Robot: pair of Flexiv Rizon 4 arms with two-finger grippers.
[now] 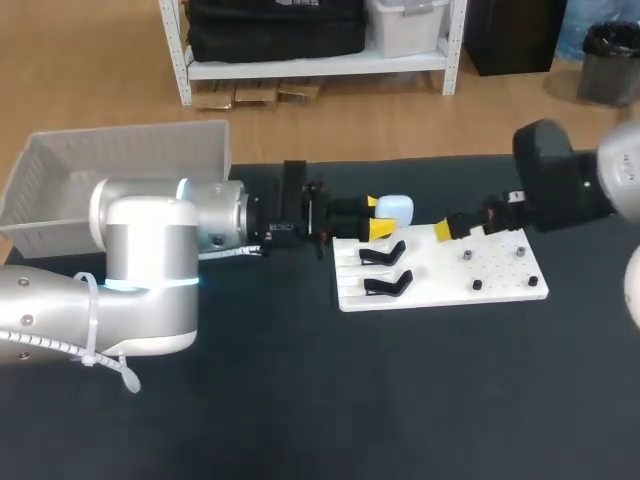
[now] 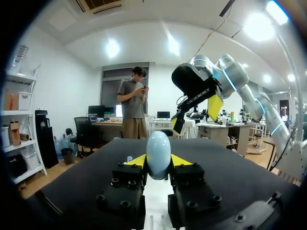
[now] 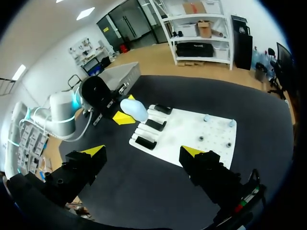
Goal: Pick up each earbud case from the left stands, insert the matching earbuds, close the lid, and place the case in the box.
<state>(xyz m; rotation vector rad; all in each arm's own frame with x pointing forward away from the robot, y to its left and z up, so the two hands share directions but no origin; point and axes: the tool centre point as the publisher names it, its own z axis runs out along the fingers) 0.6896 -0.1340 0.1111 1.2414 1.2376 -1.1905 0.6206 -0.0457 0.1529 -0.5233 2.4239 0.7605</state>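
Clamping earbud case (image 2: 158,149) btw its tips: left tool (image 2: 159,161) (right tool (image 3: 143,152) spread apart).

On the table (image 1: 300,400), the board (image 1: 505,290) lies at 1 o'clock from the middle and the box (image 1: 120,150) at 10 o'clock. Three stands (image 1: 385,270) occupy the board's 9 o'clock side, and small pegs (image 1: 467,256) its 3 o'clock side. The earbud case (image 1: 397,208), held in the left gripper (image 1: 378,216), is over the board's 11 o'clock corner. The right gripper (image 1: 447,229) is over its 12 o'clock edge.

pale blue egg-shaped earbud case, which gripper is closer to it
Left. The left gripper is shut on the pale blue egg-shaped earbud case, one yellow-tipped finger on each side. The right gripper hangs open a little way off, not touching it.
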